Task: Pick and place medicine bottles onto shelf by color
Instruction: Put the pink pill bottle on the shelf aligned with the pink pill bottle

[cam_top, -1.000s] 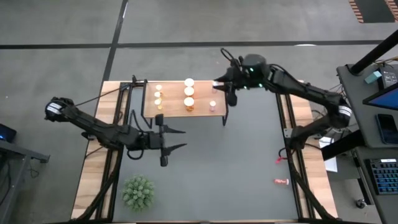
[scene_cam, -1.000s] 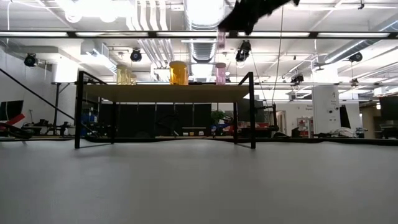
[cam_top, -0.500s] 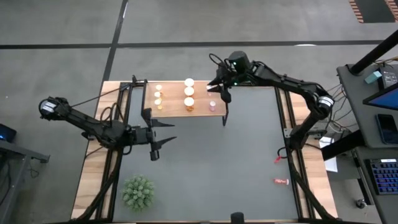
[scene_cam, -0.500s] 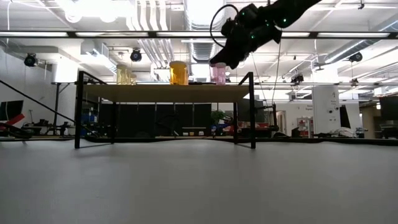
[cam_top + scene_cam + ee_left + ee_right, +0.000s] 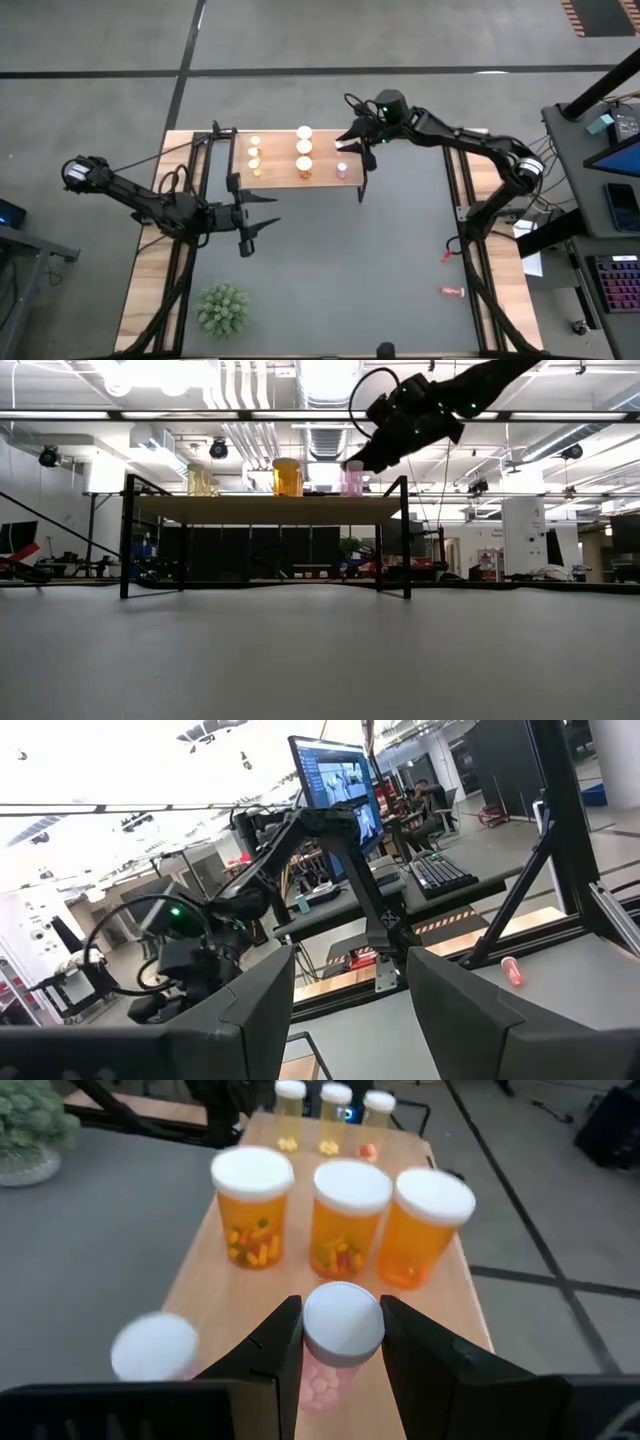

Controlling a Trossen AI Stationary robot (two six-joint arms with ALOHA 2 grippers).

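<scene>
Three large orange medicine bottles (image 5: pixel 347 1217) with white caps stand in a row across the middle of the shelf (image 5: pixel 280 178), and we see three small yellow bottles (image 5: pixel 329 1118) lined up behind them toward the shelf's left end. At the right end, a pink bottle (image 5: pixel 341 1342) sits between the fingers of the right pincer (image 5: pixel 340 1350), which is closed narrowly around it just under its white cap. We cannot tell whether this bottle rests on the board or hangs just above it. A second pink bottle (image 5: pixel 155 1348) stands just beside it on the same end, blurred in the right wrist view. The shelf itself, a light-brown board on thin black legs, stands at the far edge of the bench (image 5: pixel 380 260), left of the middle. The left pincer (image 5: pixel 256 211) waits over the bench near the left edge, just in front of the shelf, its fingers spread wide and holding nothing. A green spiky plant (image 5: pixel 222 308) sits near the bench's near left corner. Two small pink objects (image 5: pixel 452 292) lie close to the right edge.
</scene>
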